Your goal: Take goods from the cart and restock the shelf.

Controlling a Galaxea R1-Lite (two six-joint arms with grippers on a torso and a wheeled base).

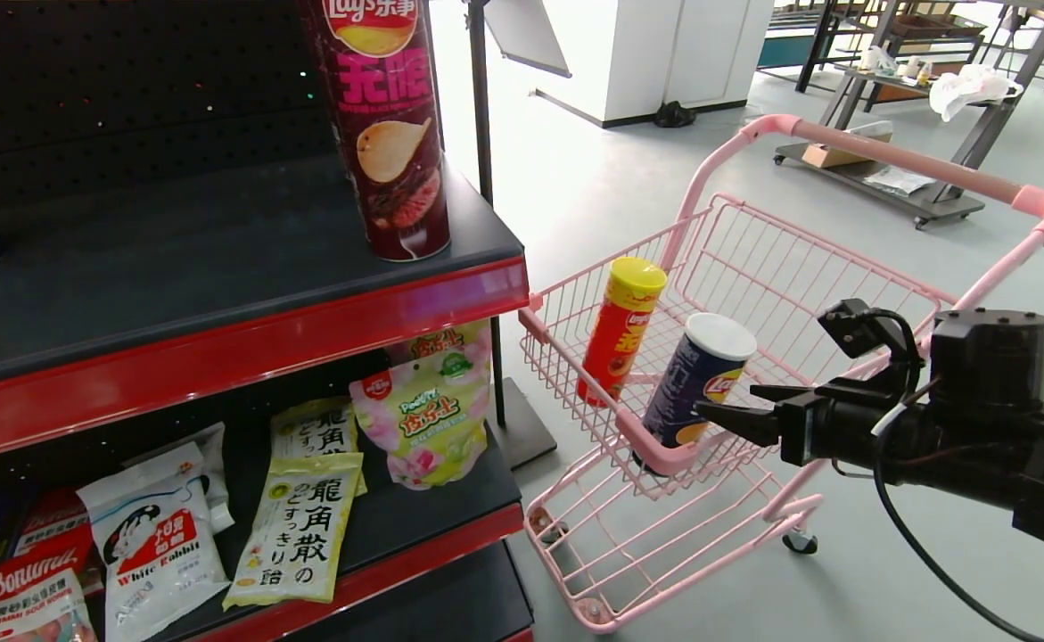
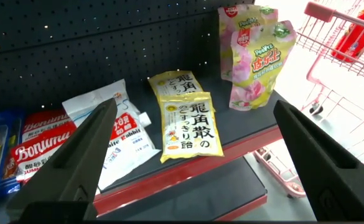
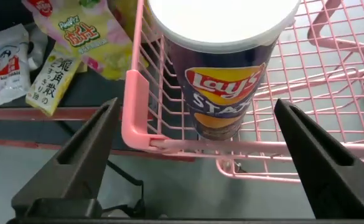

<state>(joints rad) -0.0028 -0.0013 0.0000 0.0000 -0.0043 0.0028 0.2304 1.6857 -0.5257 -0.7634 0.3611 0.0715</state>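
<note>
The right gripper (image 1: 728, 401) is held wide open just outside the rim of the cart (image 1: 664, 456). The dark blue can (image 1: 693, 379) is leaned in the cart's near corner, beside the yellow can (image 1: 620, 332). The jaws should be raised above the rim and closed on the can's upper body.

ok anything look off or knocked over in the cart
Nothing is spilled or damaged. The yellow can and dark blue can in the pink cart appear to lean, though the camera angle may cause that.
</note>
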